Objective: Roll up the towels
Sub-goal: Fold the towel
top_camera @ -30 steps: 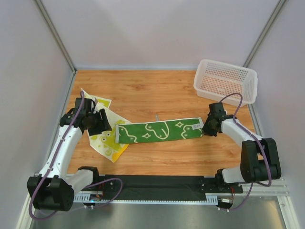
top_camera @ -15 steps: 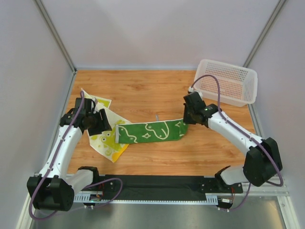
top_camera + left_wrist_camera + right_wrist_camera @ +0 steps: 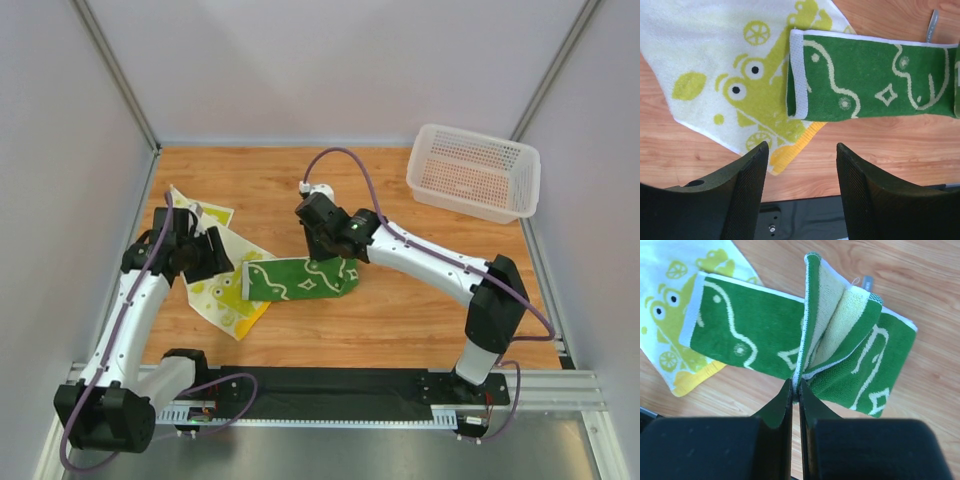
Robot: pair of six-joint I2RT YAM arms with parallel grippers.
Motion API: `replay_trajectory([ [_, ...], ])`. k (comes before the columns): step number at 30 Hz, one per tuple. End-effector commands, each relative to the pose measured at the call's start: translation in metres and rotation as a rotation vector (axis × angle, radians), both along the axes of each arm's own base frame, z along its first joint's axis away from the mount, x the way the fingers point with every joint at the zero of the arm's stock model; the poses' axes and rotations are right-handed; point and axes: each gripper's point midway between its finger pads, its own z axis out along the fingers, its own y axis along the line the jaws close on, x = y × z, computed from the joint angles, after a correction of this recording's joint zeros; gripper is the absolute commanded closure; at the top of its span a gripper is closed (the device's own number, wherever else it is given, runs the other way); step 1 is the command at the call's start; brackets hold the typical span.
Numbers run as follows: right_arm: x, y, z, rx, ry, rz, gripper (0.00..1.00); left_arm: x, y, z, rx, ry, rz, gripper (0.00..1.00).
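The dark green towel (image 3: 295, 279) with white line drawings lies folded in a strip on the wooden table (image 3: 400, 310), its right end lifted and doubled back leftward. My right gripper (image 3: 330, 255) is shut on that end's white hem; in the right wrist view the green towel (image 3: 750, 330) rises in a pinched fold between the jaws of the right gripper (image 3: 795, 386). The cream-yellow towel (image 3: 222, 283) with lime-green patterns lies spread at the left, partly under the green one. My left gripper (image 3: 205, 262) hovers open above the cream towel (image 3: 715, 75), touching nothing. The left end of the green towel (image 3: 860, 80) lies flat.
A white perforated basket (image 3: 475, 172) stands at the back right corner. A small grey fabric tag sticks out from the green towel's back edge. The black base rail (image 3: 340, 385) runs along the table's near edge.
My right gripper has carried the green towel's right end leftward over the strip, folding it to about two-thirds of its length. The left arm has stayed in place.
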Motion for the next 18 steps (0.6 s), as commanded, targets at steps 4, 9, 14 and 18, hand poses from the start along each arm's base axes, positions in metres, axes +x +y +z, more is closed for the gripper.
replay_trajectory([
  [4, -0.009, 0.045, 0.006, -0.016, -0.025, 0.076, 1.00, 0.000, 0.025, 0.023, 0.097, -0.118, 0.112, 0.35],
  [9, -0.019, 0.076, 0.003, -0.011, -0.023, 0.126, 1.00, -0.006, 0.053, 0.040, 0.157, -0.206, 0.261, 0.31],
  [14, -0.024, 0.101, -0.006, -0.016, -0.014, 0.164, 1.00, -0.013, 0.061, 0.054, 0.165, -0.279, 0.310, 0.28],
  [18, -0.025, 0.120, -0.018, -0.023, 0.002, 0.190, 1.00, -0.014, 0.062, 0.056, 0.167, -0.282, 0.319, 0.28],
])
